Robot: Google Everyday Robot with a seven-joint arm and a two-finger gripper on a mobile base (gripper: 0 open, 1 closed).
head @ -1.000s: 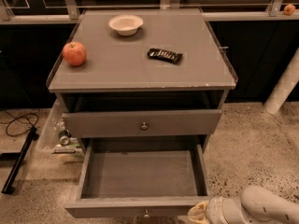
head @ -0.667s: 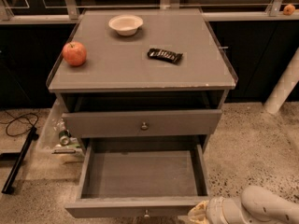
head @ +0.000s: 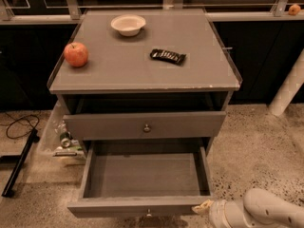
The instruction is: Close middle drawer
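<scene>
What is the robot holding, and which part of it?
Cannot tell. The end effector is at the front right corner of the open middle drawer.

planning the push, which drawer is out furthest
The middle drawer, below the barely open top drawer; its whole box shows, gripper at its front right corner.

no legible text, even on end effector (head: 203,207) at middle drawer (head: 133,206).

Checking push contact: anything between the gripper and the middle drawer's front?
Nothing in the camera view: the gripper sits at the right end of the front of the open middle drawer, no gap visible.
</scene>
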